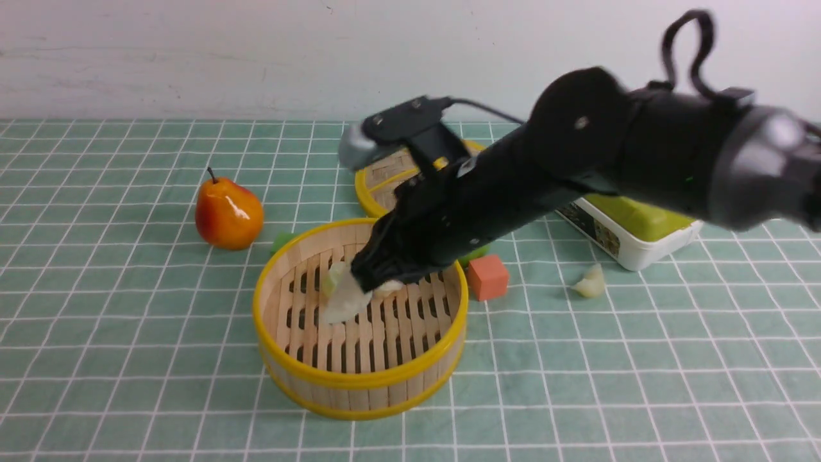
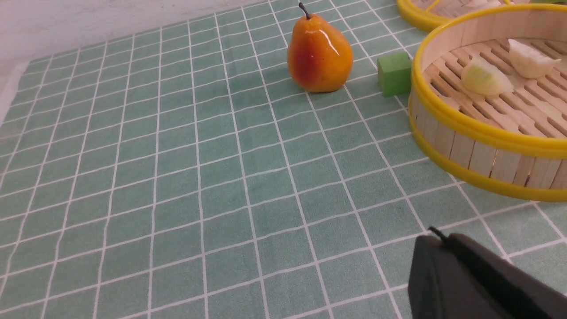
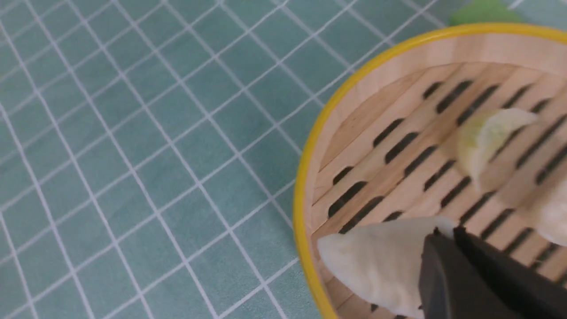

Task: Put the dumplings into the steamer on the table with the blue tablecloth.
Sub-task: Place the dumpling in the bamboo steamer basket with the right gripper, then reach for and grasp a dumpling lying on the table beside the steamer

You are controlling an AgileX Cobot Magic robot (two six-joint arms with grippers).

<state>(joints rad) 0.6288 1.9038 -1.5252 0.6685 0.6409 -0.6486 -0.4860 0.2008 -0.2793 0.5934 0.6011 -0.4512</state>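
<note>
The steamer (image 1: pixel 359 378) stands mid-table on the blue tablecloth (image 1: pixel 128 321). My right gripper (image 1: pixel 369 282) reaches down over it, shut on a pale white dumpling (image 3: pixel 381 261) that sticks out beside the fingertips (image 3: pixel 432 252) well above the slat floor. Two more dumplings lie inside, a greenish one (image 2: pixel 485 79) and a white one (image 2: pixel 529 60). Another dumpling (image 1: pixel 590 282) lies on the cloth to the right of the steamer. My left gripper (image 2: pixel 436 239) hovers shut and empty over bare cloth left of the steamer (image 2: pixel 478 128); the front view does not show it.
An orange-red pear (image 1: pixel 229 215) and a green cube (image 1: pixel 280 241) sit behind-left of the steamer. An orange cube (image 1: pixel 488 277) is by its right wall. The yellow-rimmed lid (image 1: pixel 385 186) lies behind it, and a white box with a green lid (image 1: pixel 632 231) at right.
</note>
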